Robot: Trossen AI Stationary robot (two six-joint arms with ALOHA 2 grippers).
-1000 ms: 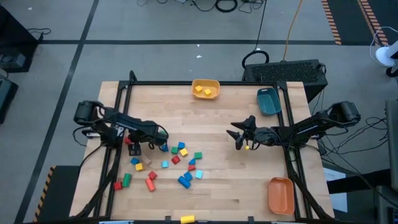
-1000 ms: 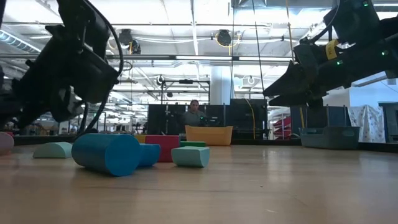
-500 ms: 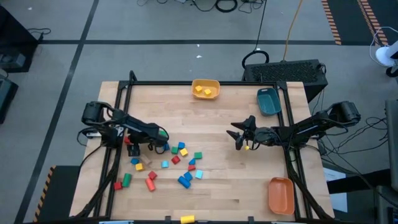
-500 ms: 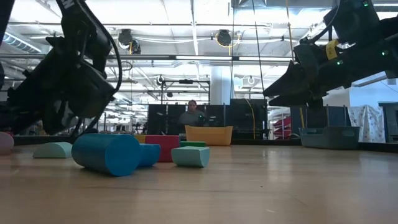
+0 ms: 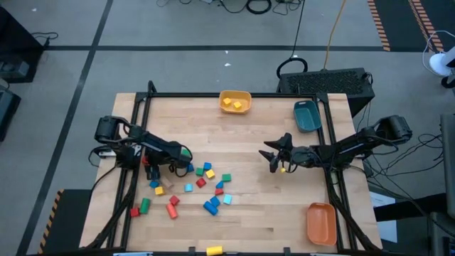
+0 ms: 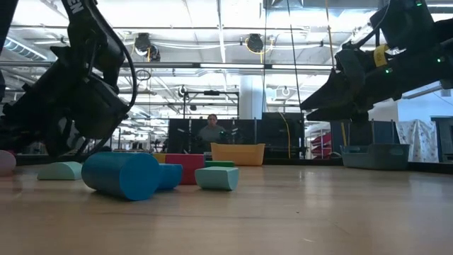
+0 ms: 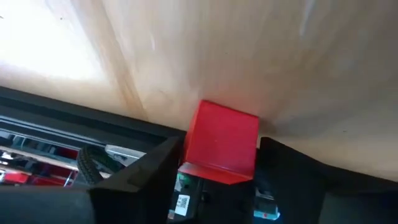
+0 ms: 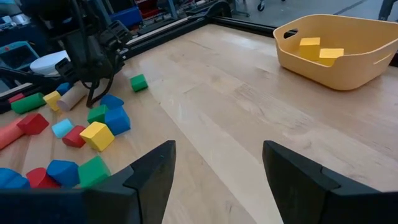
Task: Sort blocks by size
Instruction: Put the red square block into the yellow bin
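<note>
Reaching down at the table's [image 5: 249,128] left side, the left gripper [image 7: 217,180] has a red block [image 7: 222,142] between its fingers; the right gripper [image 8: 217,180], partly open, hovers mid-right.

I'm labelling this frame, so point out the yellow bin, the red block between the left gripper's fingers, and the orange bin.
yellow bin [image 5: 235,93], high view, on its far rim.
red block [image 7: 222,138], left wrist view, middle of its facing side.
orange bin [image 5: 321,224], high view, on its bare floor.
</note>
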